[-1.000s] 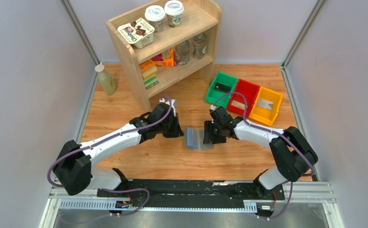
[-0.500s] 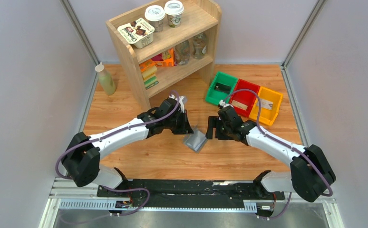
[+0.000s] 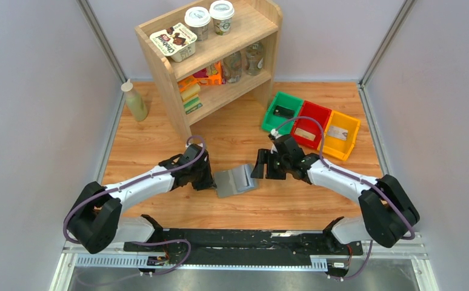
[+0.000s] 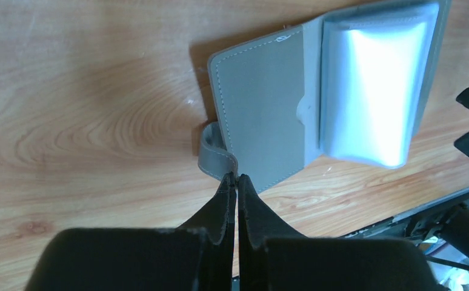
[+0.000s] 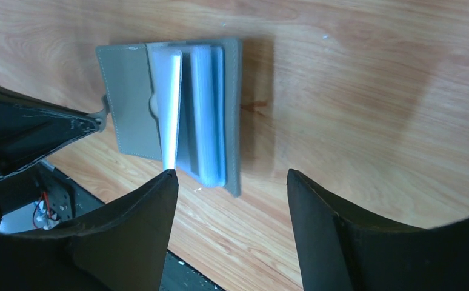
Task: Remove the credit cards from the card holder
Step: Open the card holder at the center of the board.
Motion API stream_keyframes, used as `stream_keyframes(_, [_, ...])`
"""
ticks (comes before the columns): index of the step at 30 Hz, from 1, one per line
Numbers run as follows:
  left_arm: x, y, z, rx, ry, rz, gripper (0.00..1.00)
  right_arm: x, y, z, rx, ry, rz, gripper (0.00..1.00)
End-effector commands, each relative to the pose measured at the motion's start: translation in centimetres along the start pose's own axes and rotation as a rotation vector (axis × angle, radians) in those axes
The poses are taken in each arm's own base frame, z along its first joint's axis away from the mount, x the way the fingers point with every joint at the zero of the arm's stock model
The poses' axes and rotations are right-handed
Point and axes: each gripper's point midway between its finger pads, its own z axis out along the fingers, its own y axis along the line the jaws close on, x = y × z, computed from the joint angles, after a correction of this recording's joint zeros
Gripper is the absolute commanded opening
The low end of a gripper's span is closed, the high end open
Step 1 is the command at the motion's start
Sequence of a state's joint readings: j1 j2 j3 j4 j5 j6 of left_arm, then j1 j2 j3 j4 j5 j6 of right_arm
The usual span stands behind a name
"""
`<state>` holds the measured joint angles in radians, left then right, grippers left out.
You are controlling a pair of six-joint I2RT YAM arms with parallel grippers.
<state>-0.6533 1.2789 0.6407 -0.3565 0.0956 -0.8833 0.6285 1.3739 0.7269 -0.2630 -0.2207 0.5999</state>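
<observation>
- From above: the grey card holder [image 3: 235, 180] lies open on the wooden table [image 3: 153, 142] between the two arms. The left gripper [image 3: 212, 183] meets its left edge, and the right gripper [image 3: 256, 169] hangs just beside its right edge. A green bin [image 3: 282, 111], a red bin [image 3: 310, 123] and a yellow bin [image 3: 340, 134] stand in a row side by side, at the back right.
- Left wrist: the left gripper is clenched, its tips pinching the small side tab [image 4: 211, 154] at the corner of the holder's flat grey cover. The pale blue-grey pockets [image 4: 371, 91] bulge on the far half.
- Right wrist: the right gripper is spread wide and grasps nothing, poised over the holder's near edge. The pockets stand fanned up from the spine. Whether they hold credit cards cannot be told.
</observation>
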Motion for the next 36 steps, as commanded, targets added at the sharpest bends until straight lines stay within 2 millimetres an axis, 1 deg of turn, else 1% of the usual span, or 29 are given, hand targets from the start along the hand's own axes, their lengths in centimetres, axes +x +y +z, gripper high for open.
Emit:
stream_keyframes(1, [0.6,1.2,-0.2,-0.030,-0.003,-0.018,0.00,-0.4,3.2,0.4,-0.121,0.003,-0.015,0.68])
stream_keyframes(4, [0.7,0.9,-0.3,-0.014,0.006,-0.009,0.00,-0.5,3.8,0.7,-0.122,-0.002,-0.020,0.68])
stream_keyframes(5, [0.7,1.0,-0.3,-0.014,0.006,-0.006,0.00,-0.5,3.6,0.7,-0.103,-0.009,-0.021,0.67])
stream_keyframes(8, [0.6,0.9,-0.5,-0.014,0.002,0.001,0.00,-1.0,3.6,0.3,-0.061,-0.042,-0.038,0.68])
stream_keyframes(11, [0.8,1.2,-0.5,-0.021,0.000,0.005,0.00,-1.5,4.6,-0.3,-0.088,-0.061,-0.066,0.69])
stream_keyframes(16, [1.0,1.6,-0.2,-0.031,0.010,0.013,0.00,-1.4,5.0,1.0,-0.099,-0.036,-0.049,0.69])
stream_keyframes(21, [1.0,1.8,-0.1,-0.040,0.010,0.023,0.00,-0.9,6.4,2.3,-0.129,-0.014,-0.047,0.68])
stream_keyframes(25, [1.1,2.0,0.1,-0.046,0.015,0.029,0.00,-0.4,6.5,3.3,-0.122,0.005,-0.035,0.65])
stream_keyframes(32, [1.3,2.1,0.2,-0.040,0.018,0.032,0.00,-0.1,7.4,3.5,-0.147,0.016,-0.051,0.57])
stream_keyframes(35, [1.2,1.9,0.1,-0.031,0.012,0.033,0.00,0.0,8.0,3.6,-0.167,0.025,-0.059,0.55])
stream_keyframes(36, [1.2,1.9,0.0,-0.033,0.010,0.031,0.00,0.1,8.5,3.5,-0.185,0.031,-0.067,0.54])
